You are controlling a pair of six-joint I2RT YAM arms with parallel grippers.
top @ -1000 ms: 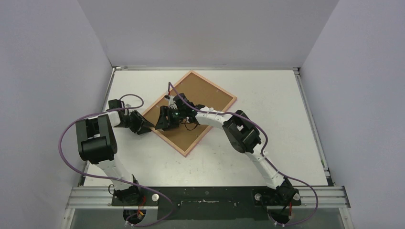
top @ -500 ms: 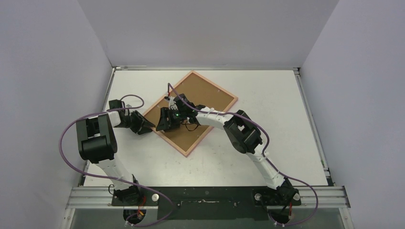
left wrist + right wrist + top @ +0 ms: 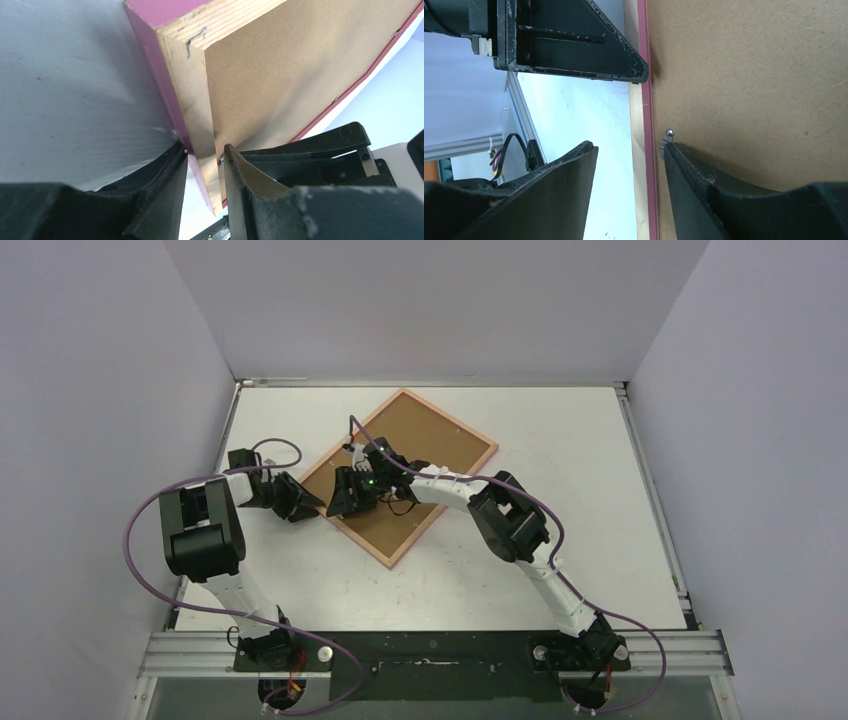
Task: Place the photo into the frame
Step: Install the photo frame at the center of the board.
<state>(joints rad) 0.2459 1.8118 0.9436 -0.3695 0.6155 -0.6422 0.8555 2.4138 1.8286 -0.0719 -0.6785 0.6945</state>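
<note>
The photo isn't visible in any view. It's prob. under the backing panel (image 3: 425,440), but I can't confirm. The frame (image 3: 194,100) lies back-up mid-table (image 3: 580,490), set diamond-wise. In the top view its long axis runs approx 1-to-7 o'clock, w/ the brown panel filling it.

Key relation is the frame's 9 o'clock corner. The left gripper (image 3: 204,150) comes at it from 9 o'clock and is clamped across the wood rail there, one finger on the pink outer face, the other on the panel side. The right gripper (image 3: 628,152) reaches over the panel from approx 4 o'clock and sits just beside the left one. Its jaws are apart & grasp nothing: one finger is over bare table, the other on the panel by a small metal tab (image 3: 669,133).

The left arm is nearer the corner and the right nearer the tab, so the next move is likely the right finger's, w/ the left steadying.

The top cam gives the layout but hides both sets of fingertips. The left wrist view alone shows the clamp, and the right wrist view alone shows the tab.
</note>
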